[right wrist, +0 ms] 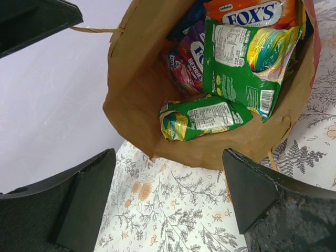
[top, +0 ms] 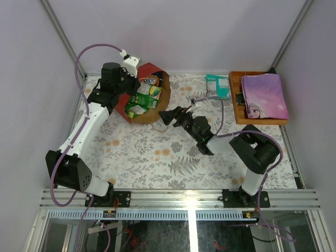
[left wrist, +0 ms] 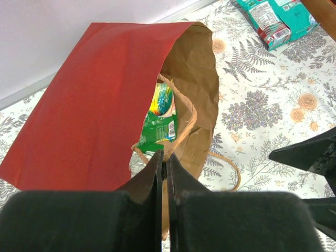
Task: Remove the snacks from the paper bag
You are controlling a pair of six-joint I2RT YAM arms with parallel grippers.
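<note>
The paper bag (top: 157, 71) lies on its side at the back left, red outside, its brown mouth facing my right gripper. My left gripper (top: 130, 90) is shut on one of the bag's twine handles. Inside the bag lie green packets (right wrist: 205, 118) (right wrist: 252, 58), a purple packet (right wrist: 189, 58) and an orange FOX'S packet (right wrist: 247, 13). One green packet also shows in the left wrist view (left wrist: 160, 123). My right gripper (top: 170, 116) is open and empty just outside the mouth (right wrist: 168, 178). A teal packet (top: 217, 85) lies on the table outside the bag.
An orange-brown wooden tray (top: 236, 97) at the back right holds a purple princess book (top: 264, 95). The bag's other twine handle (left wrist: 231, 173) loops onto the floral tablecloth (top: 157, 157). Grey walls close the back and sides.
</note>
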